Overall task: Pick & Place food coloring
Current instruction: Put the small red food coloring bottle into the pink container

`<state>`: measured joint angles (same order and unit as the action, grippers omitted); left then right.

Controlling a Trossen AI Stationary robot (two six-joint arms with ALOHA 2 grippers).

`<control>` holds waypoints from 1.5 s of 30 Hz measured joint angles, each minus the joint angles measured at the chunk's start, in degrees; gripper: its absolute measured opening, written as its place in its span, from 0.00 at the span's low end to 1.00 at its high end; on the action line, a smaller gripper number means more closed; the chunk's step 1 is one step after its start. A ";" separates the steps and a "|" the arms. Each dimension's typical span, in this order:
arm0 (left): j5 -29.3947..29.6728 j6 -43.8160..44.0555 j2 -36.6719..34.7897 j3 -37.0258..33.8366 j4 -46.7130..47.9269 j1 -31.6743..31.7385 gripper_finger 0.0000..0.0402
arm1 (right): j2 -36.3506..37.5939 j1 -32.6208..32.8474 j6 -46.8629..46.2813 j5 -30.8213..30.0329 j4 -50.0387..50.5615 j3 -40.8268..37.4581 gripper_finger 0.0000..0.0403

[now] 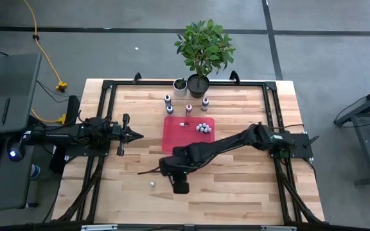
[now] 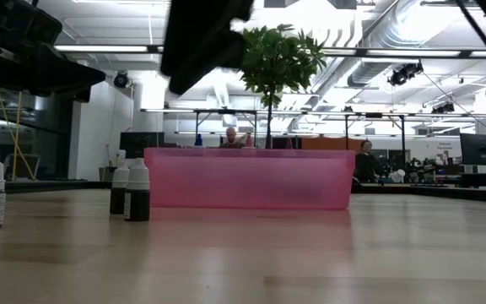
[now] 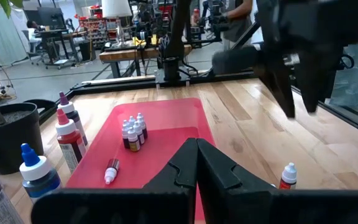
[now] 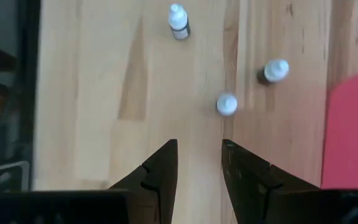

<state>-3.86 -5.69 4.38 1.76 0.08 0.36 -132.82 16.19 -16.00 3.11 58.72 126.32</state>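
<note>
The right gripper [image 1: 180,187], fingers parted and empty, is hovering near the flat red plastic tray [image 1: 175,138], over tiny white-capped food-coloring bottles [image 4: 226,104]; light, rigid, probably slippery—pinch the body.

The left gripper [image 1: 137,135], clenched, is waiting beside that tray.

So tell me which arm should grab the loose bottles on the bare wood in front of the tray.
Right. Its hand hangs open directly above the small white-capped bottles beside the red plastic tray. The left hand waits, shut, at the tray's left side.
</note>
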 joint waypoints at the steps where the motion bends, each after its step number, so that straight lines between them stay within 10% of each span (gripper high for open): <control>1: 0.00 0.01 0.00 -0.01 0.00 -0.01 0.00 | -1.28 0.01 0.54 -0.84 0.04 1.24 0.28; 45: 0.00 0.00 -0.02 -0.02 0.00 0.00 0.00 | -7.88 -1.18 -0.20 -3.75 -3.82 2.51 0.28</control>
<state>-3.86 -5.69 4.36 1.74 0.08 0.36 -140.70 15.00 -16.20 -0.64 54.89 128.84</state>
